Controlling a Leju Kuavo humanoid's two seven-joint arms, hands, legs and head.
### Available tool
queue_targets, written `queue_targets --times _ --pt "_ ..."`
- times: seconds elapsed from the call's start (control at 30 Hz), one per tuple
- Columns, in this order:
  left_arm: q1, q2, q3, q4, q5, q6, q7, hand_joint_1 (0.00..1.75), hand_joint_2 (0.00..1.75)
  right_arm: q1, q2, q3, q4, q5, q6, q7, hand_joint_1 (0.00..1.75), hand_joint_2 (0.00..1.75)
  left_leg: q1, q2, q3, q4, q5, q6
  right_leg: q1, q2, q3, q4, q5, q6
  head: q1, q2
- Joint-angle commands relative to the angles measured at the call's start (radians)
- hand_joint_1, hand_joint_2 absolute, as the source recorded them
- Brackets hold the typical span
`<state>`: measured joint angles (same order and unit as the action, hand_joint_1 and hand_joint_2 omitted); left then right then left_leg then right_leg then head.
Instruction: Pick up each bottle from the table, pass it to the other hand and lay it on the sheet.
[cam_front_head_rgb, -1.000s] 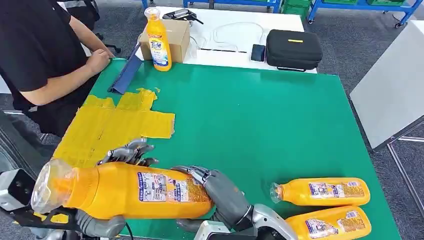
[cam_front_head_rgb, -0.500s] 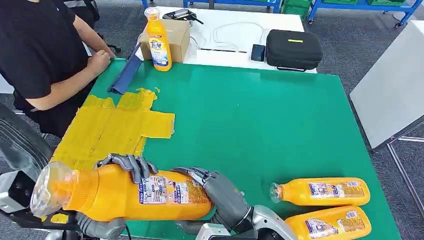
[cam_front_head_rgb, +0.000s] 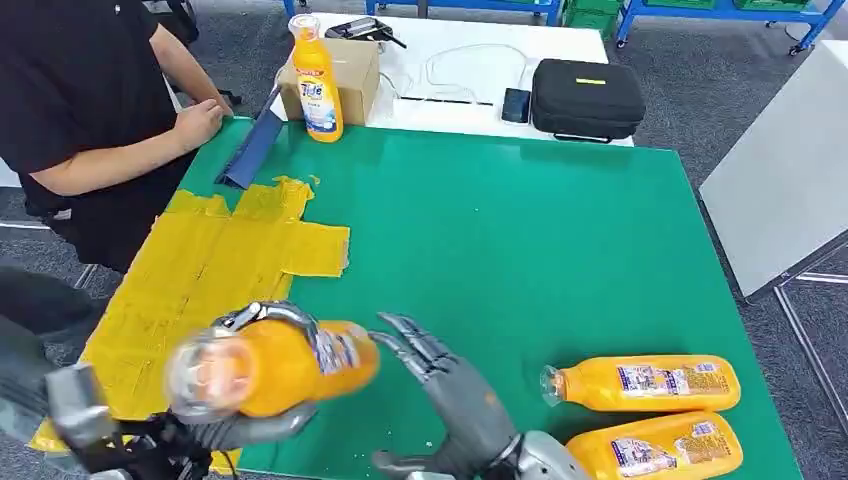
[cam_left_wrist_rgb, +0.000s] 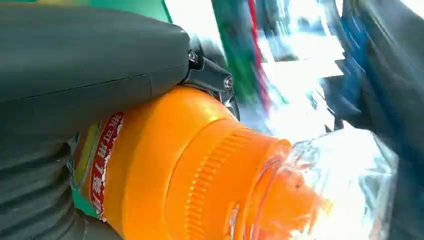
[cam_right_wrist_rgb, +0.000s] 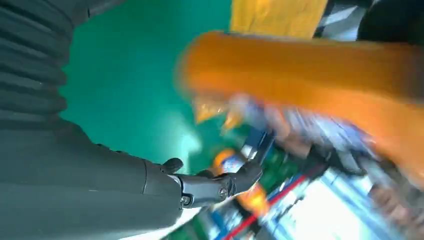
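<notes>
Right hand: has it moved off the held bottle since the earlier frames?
Yes. The right hand has let go, open over the green table; the left hand swings the bottle toward the yellow sheet.

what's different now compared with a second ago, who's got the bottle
The right hand has let go of the held bottle and now stands open beside it. The left hand, which closed over it half a second ago, holds it alone and has swung it towards the yellow sheet. The two lying bottles and the upright bottle have not moved.
</notes>
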<state>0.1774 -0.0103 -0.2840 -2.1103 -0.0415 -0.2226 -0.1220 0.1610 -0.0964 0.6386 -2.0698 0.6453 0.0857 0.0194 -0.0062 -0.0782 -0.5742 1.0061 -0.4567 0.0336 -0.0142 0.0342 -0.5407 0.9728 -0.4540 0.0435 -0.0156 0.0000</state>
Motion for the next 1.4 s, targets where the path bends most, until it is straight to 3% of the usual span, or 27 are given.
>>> queue_targets --times 0.03,0.07,0.17,0.53,0.6,0.73,1.0,1.23,1.4 --pt "0.115 -0.026 0.121 0.171 -0.825 0.298 -0.137 1.75 1.75 0.31 -0.424 0.133 -0.264 0.239 -0.451 0.21 0.0 1.75 -0.001 0.0 0.004 -0.002 -0.001 -0.001 0.0 -0.008 0.006 -0.003 -0.003 -0.001 0.0 0.0" --pt "0.122 -0.003 0.095 0.2 -0.921 0.347 -0.125 1.75 1.75 0.282 -0.492 0.225 -0.268 0.281 -0.558 0.28 0.0 1.75 -0.001 0.001 0.003 -0.002 -0.001 0.0 -0.001 -0.004 0.004 -0.002 -0.002 0.0 -0.001 0.0" --pt "0.112 0.015 0.061 0.229 -0.952 0.386 -0.112 1.75 1.75 0.211 -0.531 0.315 -0.253 0.306 -0.626 0.362 0.0 1.75 -0.002 0.006 0.002 -0.001 -0.003 0.001 -0.001 0.001 0.002 -0.002 -0.001 0.0 0.0 0.0" --pt "0.106 0.018 0.057 0.22 -0.952 0.382 -0.096 1.75 1.75 0.171 -0.53 0.341 -0.246 0.306 -0.629 0.39 0.0 1.75 -0.002 0.008 0.004 -0.001 -0.003 0.0 -0.001 0.001 0.0 -0.002 -0.001 -0.001 0.0 0.0" --pt "0.081 0.082 -0.008 0.256 -1.185 0.419 -0.014 1.75 1.75 0.139 -0.552 0.38 -0.25 0.323 -0.688 0.425 0.0 1.75 -0.001 0.008 0.005 -0.001 -0.003 0.0 0.0 0.0 0.003 -0.002 -0.002 -0.001 0.0 0.0" --pt "0.025 0.206 -0.128 0.447 -1.347 0.419 0.125 1.75 1.75 0.121 -0.635 0.468 -0.233 0.321 -0.774 0.475 0.0 1.75 -0.002 0.006 0.006 -0.002 -0.002 0.0 -0.001 -0.001 0.004 -0.003 -0.001 -0.001 0.0 0.0" --pt "-0.061 0.311 -0.265 0.666 -1.293 0.349 0.202 1.75 1.75 0.094 -0.692 0.534 -0.244 0.319 -0.784 0.499 0.0 1.75 -0.002 0.005 0.005 -0.002 -0.002 0.001 -0.002 0.001 -0.002 -0.002 -0.001 -0.001 0.0 0.0" --pt "-0.179 0.231 -0.283 0.938 -1.269 0.331 0.162 1.75 1.75 0.017 -0.692 0.566 -0.246 0.273 -0.771 0.487 0.0 1.75 -0.002 0.003 0.01 -0.004 -0.001 0.0 -0.002 -0.003 0.0 -0.004 -0.001 -0.002 -0.002 0.0" --pt "-0.18 0.229 -0.29 0.964 -1.254 0.302 0.145 1.75 1.75 0.012 -0.705 0.579 -0.249 0.272 -0.775 0.49 0.0 1.75 -0.005 -0.01 0.015 -0.003 0.0 0.0 -0.004 -0.012 0.007 -0.004 -0.007 0.002 -0.001 0.0"
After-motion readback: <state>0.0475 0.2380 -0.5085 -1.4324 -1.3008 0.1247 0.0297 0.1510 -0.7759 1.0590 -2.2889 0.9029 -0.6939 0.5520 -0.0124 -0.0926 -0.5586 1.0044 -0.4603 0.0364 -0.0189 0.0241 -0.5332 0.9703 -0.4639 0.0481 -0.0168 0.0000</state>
